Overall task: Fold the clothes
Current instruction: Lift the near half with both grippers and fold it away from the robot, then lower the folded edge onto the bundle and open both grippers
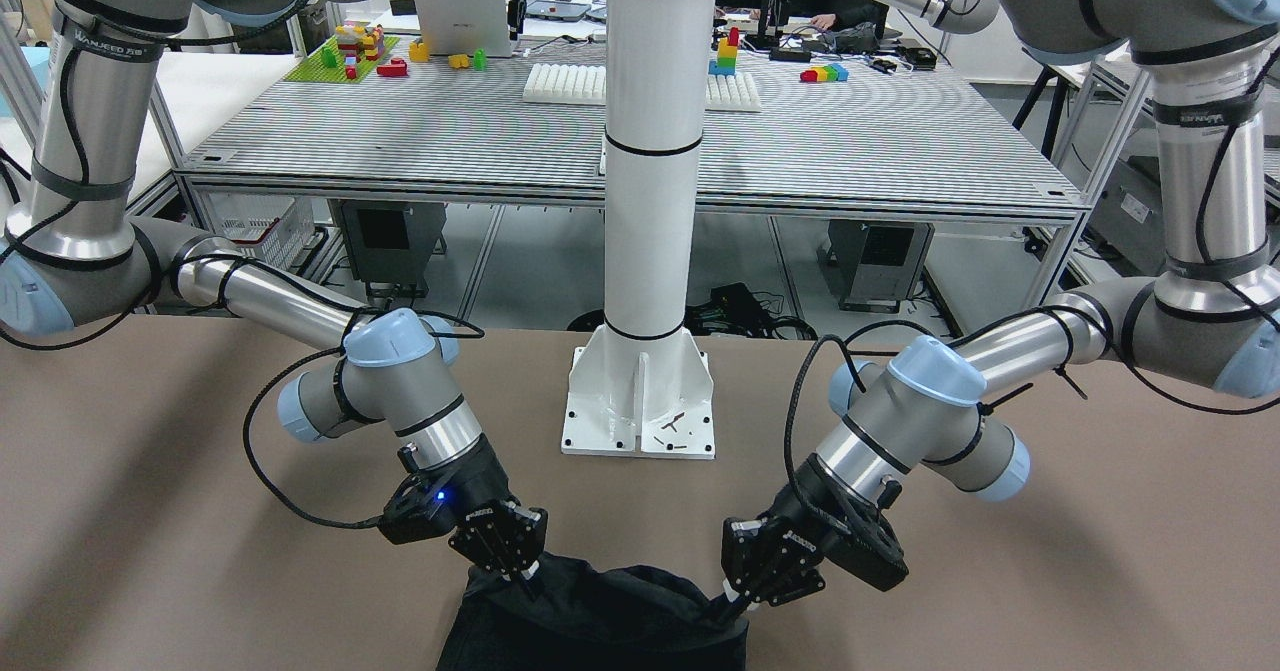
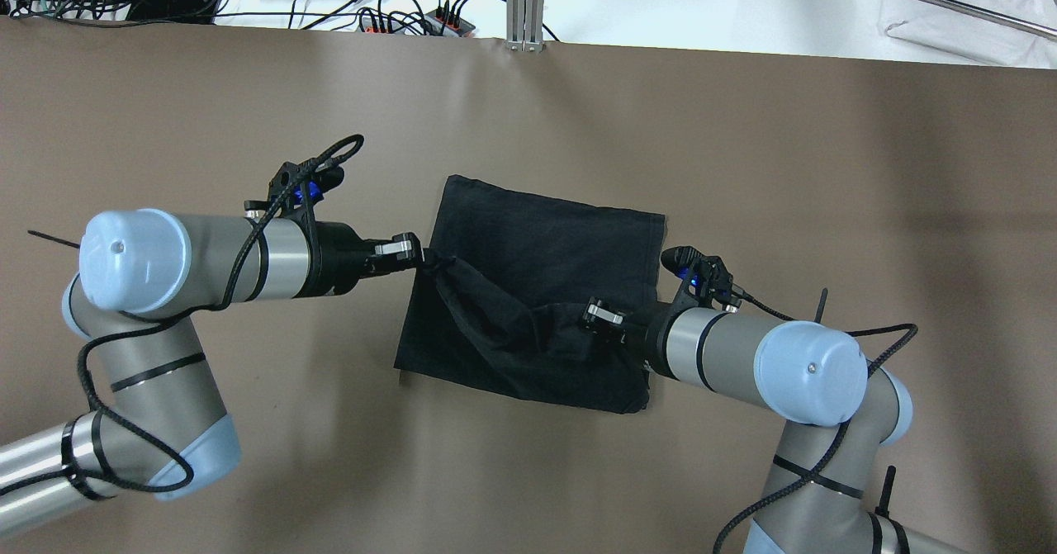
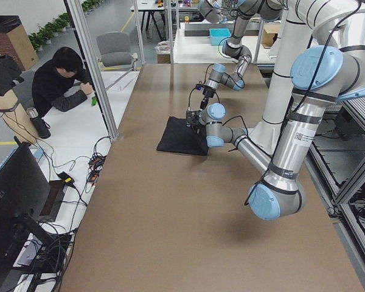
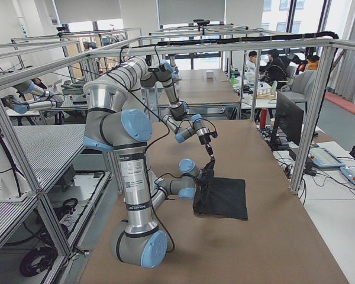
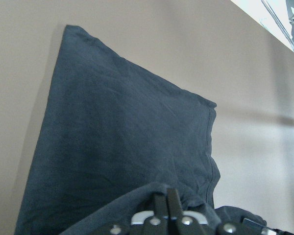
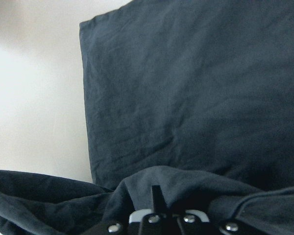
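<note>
Cloth: the black garment [image 2: 553, 236] is soft, matte fabric, roughly rectangular, covered in fine creases. The wrist views show a stitched hem along its edge.
Place: it lies on the table [image 2: 784, 174] midway between the two arms, out in front of the pillar base [image 1: 640, 421].
Far part: this half is spread flat against the surface, with its corners squared off.
Near part: this half is lifted and bunched into a rumpled ridge that slants from one claw to the other, with a flat layer of cloth underneath it.
Left side: the left claw [image 2: 423, 258] has its black fingers pressed together, pinching the garment's left edge where the ridge begins.
Right side: the right claw [image 2: 583, 321] is likewise closed tight on a gathered puff of cloth towards the garment's right side.
Surface: the table is a smooth, dull brown sheet.
Base: the pillar base is a white painted metal plate, square with bolt holes, and it carries a round white column.
</note>
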Robot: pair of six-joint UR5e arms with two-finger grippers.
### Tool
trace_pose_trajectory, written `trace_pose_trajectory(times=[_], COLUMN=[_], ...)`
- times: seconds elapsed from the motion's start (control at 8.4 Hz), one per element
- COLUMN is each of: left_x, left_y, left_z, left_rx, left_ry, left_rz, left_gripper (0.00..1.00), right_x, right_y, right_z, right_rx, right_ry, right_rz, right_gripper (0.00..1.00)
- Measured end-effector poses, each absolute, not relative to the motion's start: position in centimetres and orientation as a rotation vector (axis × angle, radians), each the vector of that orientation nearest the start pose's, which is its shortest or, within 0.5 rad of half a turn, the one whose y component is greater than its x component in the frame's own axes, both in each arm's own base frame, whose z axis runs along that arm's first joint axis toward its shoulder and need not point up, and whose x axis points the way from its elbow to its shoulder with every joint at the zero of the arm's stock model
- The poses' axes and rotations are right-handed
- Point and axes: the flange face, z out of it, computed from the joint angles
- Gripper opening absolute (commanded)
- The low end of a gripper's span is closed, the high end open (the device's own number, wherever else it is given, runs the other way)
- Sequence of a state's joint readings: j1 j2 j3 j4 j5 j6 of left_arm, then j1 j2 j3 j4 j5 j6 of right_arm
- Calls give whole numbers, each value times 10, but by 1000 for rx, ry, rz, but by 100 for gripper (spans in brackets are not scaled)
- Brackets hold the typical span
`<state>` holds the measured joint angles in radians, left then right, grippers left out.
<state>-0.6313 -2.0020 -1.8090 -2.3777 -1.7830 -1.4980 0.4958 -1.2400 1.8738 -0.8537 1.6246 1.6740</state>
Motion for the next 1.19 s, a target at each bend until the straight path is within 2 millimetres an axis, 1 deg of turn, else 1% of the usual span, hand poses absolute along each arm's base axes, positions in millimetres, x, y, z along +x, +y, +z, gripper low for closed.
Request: trace_pose_trajectory(times=[0.24, 0.36, 0.48, 0.71, 0.95, 1.19], left_x=[413, 416, 423, 441, 451, 453], left_y=[-480, -497, -513, -540, -553, -559], left_z=[213, 207, 207, 214, 219, 224], left_rx=[348, 355, 355, 349, 345, 347], left_ry=[1421, 1416, 1401, 1361, 1339, 1324], left_rz=[-328, -344, -357, -375, -383, -390], left_gripper=[0, 0, 0, 0, 0, 0], right_x=[-438, -438, -442, -454, -464, -468], right_y=[-414, -426, -438, -460, -476, -484], right_z=[269, 267, 267, 266, 271, 277], right_rx=[255, 267, 275, 286, 291, 292], right_ry=[-1312, -1307, -1299, -1284, -1262, -1245], right_rz=[501, 517, 529, 547, 562, 572], right_gripper=[0, 0, 0, 0, 0, 0])
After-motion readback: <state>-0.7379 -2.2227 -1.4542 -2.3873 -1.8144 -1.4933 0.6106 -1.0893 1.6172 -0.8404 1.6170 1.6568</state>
